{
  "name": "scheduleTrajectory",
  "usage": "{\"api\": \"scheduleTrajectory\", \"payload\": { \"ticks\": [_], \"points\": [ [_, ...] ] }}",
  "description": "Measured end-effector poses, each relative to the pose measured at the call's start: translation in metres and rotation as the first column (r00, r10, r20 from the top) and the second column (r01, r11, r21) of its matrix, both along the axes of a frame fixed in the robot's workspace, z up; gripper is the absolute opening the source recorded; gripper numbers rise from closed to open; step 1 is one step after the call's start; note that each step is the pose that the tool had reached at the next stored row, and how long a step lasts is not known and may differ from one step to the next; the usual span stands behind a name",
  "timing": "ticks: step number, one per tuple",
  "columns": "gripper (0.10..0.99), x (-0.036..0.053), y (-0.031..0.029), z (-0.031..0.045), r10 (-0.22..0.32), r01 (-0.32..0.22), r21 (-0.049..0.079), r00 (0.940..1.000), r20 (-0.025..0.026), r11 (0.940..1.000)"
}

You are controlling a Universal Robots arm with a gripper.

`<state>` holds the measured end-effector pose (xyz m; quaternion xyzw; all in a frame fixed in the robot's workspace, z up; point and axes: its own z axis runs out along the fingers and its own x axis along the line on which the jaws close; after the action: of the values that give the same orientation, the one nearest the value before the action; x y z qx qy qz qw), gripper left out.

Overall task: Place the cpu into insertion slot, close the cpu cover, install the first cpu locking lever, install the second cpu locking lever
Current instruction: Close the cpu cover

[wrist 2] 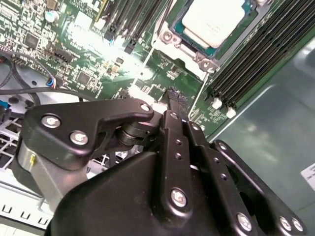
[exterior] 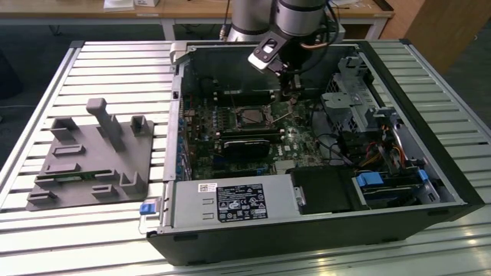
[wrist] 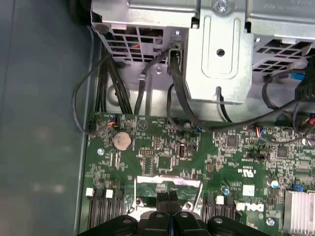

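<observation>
the cpu [wrist 2: 214, 19] sits in the insertion slot [exterior: 238, 117] on the green motherboard [wrist: 221, 152], its pale silver top facing up, so the first step looks done. in the second wrist view the cpu cover [wrist 2: 170, 40] seems to lie flat around the chip, with its silver frame and corner screws framing the metal top. i judge the cover closed, though the frame's far side is cut off at the picture's edge.

the levers are less clear. in the exterior view a thin metal rod [exterior: 287, 117] stands tilted just beside the slot, on the exterior view's right. it reads as a locking lever not yet latched. i cannot tell where the other lever lies, nor whether either one is hooked down.

the tool [wrist: 168, 195] hangs low over the board, close beside the slot's edge, with its black fingers [wrist 2: 173, 105] drawn narrow against each other. nothing shows between them. whether the tips touch the rod or the board, i cannot tell.

the open computer case [exterior: 178, 55] rests on the slatted bench [exterior: 429, 69], with a grey parts fixture [exterior: 84, 161] well apart on the exterior view's left.

by this reading, seating and covering are done, and the lever work is unfinished.
</observation>
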<state>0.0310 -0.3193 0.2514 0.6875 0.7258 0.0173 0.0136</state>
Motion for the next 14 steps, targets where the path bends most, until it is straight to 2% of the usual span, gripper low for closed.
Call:
{"api": "scheduleTrajectory", "payload": {
  "ticks": [14],
  "points": [
    [0.114, 0.0194, 0.0027, -0.0015, 0.0, 0.0, 0.0, 1.0, -0.0013, 1.0]
  ]
}}
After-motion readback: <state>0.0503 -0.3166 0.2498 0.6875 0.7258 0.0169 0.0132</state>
